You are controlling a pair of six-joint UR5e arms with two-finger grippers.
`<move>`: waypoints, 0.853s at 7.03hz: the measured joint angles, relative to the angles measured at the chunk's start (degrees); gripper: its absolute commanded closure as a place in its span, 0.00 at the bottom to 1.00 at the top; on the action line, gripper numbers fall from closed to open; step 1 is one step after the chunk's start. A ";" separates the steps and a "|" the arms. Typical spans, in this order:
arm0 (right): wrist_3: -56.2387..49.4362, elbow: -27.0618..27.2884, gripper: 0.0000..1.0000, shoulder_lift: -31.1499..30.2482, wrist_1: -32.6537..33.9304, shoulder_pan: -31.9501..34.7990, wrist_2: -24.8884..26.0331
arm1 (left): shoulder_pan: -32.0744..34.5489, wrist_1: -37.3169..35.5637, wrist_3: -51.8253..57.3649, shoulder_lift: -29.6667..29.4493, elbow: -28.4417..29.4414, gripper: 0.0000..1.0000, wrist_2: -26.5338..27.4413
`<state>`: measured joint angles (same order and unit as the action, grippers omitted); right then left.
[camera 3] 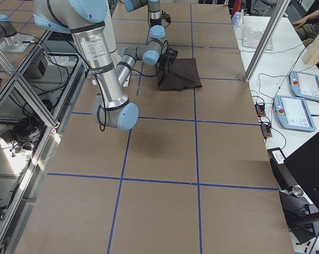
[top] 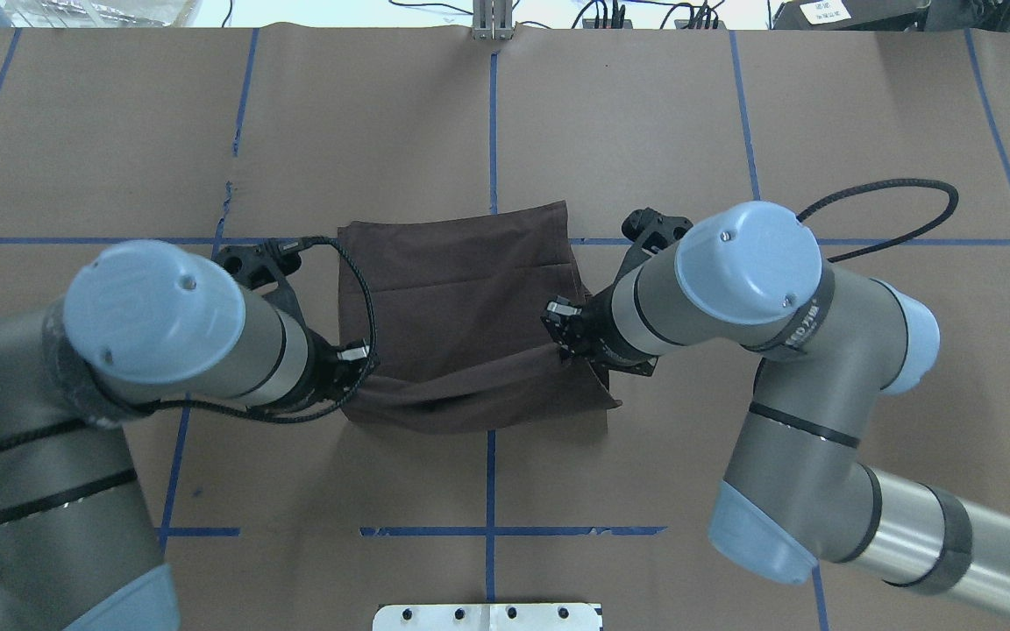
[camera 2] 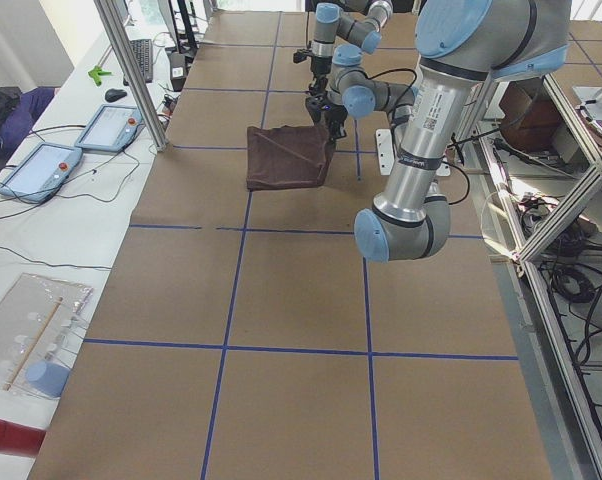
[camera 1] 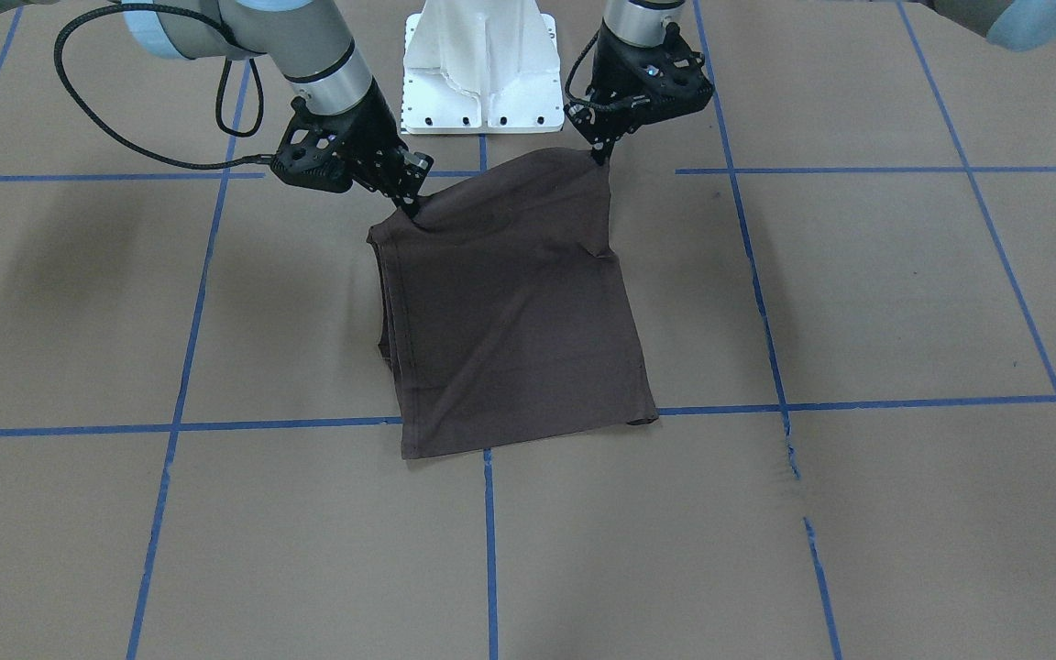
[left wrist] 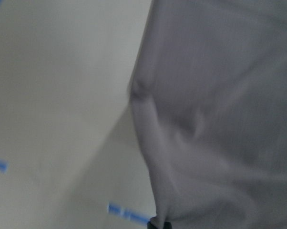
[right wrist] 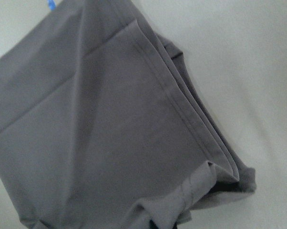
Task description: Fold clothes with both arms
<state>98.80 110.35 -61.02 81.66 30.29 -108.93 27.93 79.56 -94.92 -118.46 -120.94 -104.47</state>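
Exterior front-facing view: dark brown T-shirt (camera 1: 514, 312) folded into a rough rectangle mid-table, both claws clamped onto it.

The shirt sits on the brown paper-covered table (camera 1: 858, 293), just in front of the white pedestal base (camera 1: 482, 64). Its far edge lies flat across a blue tape line (camera 1: 262, 425), and the edge nearest the robot is pulled up a bit. The left gripper (camera 1: 599, 154) is pinching one raised corner and the right gripper (camera 1: 412, 206) has the other. The right wrist view shows stacked hemmed layers along one side. The left wrist view is pretty blurry, just fabric and table.
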 measured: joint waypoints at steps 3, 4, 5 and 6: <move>-0.66 -15.69 1.00 9.74 -3.38 4.89 -1.83 | 6.86 7.47 2.80 -2.49 11.46 1.00 -1.27; -0.72 -19.98 1.00 12.26 -4.69 5.87 -2.02 | 7.85 9.70 3.42 -2.70 13.85 1.00 -1.27; -0.79 -22.84 1.00 14.14 -5.22 6.81 -2.44 | 8.48 11.41 4.10 -2.94 15.75 1.00 -1.26; -0.93 -26.77 1.00 16.68 -5.51 7.85 -3.00 | 9.21 12.75 5.13 -3.50 17.79 1.00 -1.24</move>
<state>97.87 83.58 -44.34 76.15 38.15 -111.93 37.13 92.31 -89.80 -121.96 -103.15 -105.72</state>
